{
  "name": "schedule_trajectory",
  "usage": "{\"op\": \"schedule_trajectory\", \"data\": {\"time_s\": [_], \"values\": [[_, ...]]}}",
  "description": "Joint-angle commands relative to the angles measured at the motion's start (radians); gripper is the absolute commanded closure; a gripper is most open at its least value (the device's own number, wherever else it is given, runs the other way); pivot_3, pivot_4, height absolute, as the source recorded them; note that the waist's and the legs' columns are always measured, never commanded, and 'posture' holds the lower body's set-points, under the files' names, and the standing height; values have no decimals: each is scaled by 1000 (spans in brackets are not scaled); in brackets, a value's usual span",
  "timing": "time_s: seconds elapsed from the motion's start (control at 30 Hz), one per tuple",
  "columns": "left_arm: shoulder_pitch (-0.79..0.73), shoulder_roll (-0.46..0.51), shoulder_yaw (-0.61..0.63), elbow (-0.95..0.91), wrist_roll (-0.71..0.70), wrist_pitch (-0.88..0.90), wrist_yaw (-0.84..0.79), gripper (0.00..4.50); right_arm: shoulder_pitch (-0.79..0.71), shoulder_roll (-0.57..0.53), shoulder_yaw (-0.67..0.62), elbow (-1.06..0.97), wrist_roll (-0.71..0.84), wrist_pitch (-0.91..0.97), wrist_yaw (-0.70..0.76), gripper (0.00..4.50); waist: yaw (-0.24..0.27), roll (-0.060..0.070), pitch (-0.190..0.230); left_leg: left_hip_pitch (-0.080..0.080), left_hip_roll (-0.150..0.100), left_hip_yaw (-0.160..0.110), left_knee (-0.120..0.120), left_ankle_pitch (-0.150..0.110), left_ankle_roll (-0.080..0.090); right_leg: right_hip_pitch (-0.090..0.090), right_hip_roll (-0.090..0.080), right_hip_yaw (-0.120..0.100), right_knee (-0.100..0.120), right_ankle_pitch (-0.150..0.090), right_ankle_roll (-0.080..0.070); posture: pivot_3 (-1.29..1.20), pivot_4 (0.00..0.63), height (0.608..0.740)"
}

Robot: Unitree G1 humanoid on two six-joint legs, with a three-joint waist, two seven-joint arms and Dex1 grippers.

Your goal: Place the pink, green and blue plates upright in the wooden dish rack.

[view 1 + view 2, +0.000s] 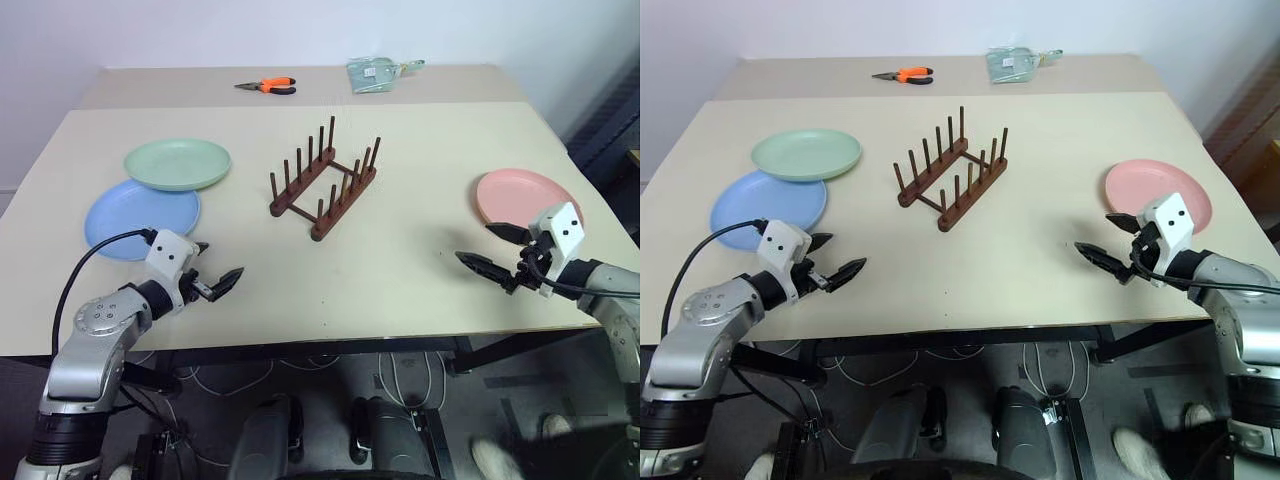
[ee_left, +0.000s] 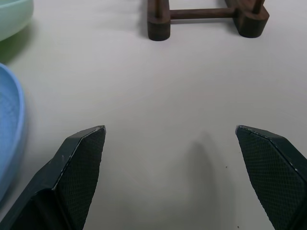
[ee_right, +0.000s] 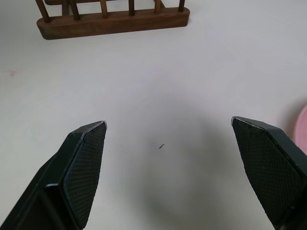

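Left eye view gives me both grippers spread wide and holding nothing: left gripper [image 1: 213,283] near the blue plate [image 1: 142,218], right gripper [image 1: 494,249] beside the pink plate [image 1: 525,194]; green plate [image 1: 177,163] overlaps the blue one's far edge; wooden dish rack [image 1: 324,180] stands empty mid-table between them.

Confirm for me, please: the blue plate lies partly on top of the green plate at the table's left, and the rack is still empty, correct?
Not quite: the green plate lies partly on top of the blue plate, as the left eye view shows. They are at the table's left, and the rack is empty.
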Motion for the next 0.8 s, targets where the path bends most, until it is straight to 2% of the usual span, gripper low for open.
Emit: {"op": "schedule_trajectory", "data": {"time_s": [0.03, 0.43, 0.6, 0.7, 0.8], "values": [[15, -1, 0, -51, 7, -4, 23, 8, -39, 13, 17, -13, -14, -33, -9, 228, 0, 0, 0, 0, 0, 0, 0, 0, 0, 0, 0, 0, 0, 0, 0, 0, 150, 740], [41, -65, -80, -147, 18, 49, 97, 8, -123, 35, 108, 24, -49, -45, 4, 228, 1, 0, 0, 0, 0, 0, 0, 0, 0, 0, 0, 0, 0, 0, 0, 0, 150, 740], [-58, -197, -256, -105, 131, 61, 226, 8, -95, 71, 106, -72, -30, -5, -44, 228, 5, 0, 0, 0, -1, 0, 1, 0, 0, 1, 0, 0, 0, 0, 0, 0, 150, 740], [-150, -324, -390, 18, 224, 38, 307, 8, -57, 93, 103, -136, -21, 19, -69, 228, 7, 0, 0, 0, -1, 0, 1, 0, 1, 2, 0, -1, -1, 0, 1, 0, 150, 740], [-252, -408, -436, 179, 279, 16, 354, 8, -25, 99, 92, -201, -7, 49, -92, 228, 7, 0, 0, 0, -1, 0, 1, 0, 1, 2, 1, -1, -1, 0, 1, 0, 150, 740]]}}
